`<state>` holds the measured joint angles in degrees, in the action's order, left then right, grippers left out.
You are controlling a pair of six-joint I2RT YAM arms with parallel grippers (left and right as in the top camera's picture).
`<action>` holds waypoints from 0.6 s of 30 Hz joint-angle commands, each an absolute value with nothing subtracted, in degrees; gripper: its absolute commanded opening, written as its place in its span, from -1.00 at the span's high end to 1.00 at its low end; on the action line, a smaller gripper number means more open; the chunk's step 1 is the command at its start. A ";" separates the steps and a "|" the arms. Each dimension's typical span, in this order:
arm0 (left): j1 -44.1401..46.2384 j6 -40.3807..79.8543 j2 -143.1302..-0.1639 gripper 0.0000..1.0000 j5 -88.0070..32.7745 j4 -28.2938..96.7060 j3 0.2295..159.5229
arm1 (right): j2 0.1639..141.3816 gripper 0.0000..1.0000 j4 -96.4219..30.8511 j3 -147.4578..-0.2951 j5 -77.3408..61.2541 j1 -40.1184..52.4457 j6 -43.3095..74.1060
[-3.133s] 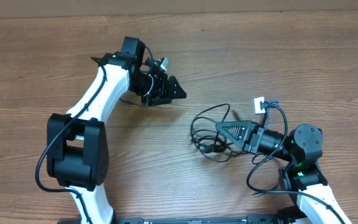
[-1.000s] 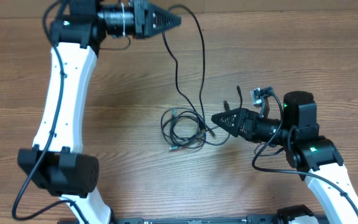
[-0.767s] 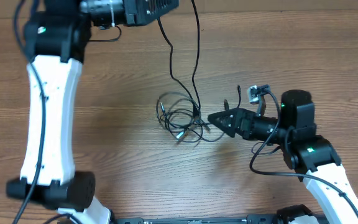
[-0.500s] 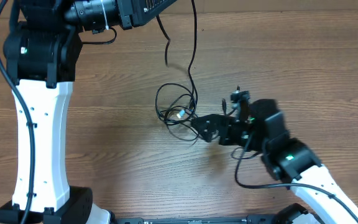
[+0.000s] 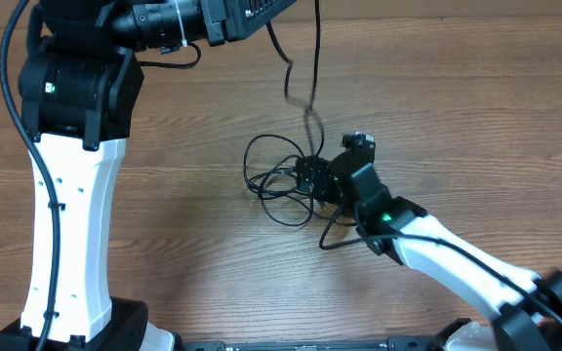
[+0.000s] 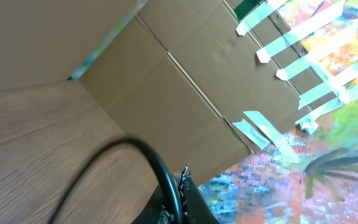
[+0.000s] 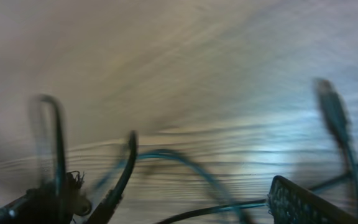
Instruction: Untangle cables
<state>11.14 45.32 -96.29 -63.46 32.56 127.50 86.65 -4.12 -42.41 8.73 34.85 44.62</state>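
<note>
On wood table: cables tangled, right claw spread among them.

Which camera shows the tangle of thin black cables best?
Overhead: the whole tangle of thin black cables shows, two strands running up to the left gripper. Left wrist shows one curved strand; right wrist, blurred strands close up.

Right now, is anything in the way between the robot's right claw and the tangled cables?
No, nothing visible. The right gripper is open and sits at the edge of the cables on the table; its wrist view shows cords running right between its fingers.
</note>
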 commanded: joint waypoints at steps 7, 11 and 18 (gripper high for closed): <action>-3.64 41.58 -94.39 0.91 -67.55 35.70 128.53 | 87.11 -0.86 -20.43 -43.24 19.46 21.47 47.62; -12.32 36.03 -94.39 0.92 -66.00 40.84 128.51 | 85.52 -0.92 -22.00 -43.24 16.43 13.19 40.29; -18.65 23.31 -94.52 0.91 -44.77 56.47 128.40 | 85.17 -0.99 -22.15 -43.27 5.93 7.31 33.41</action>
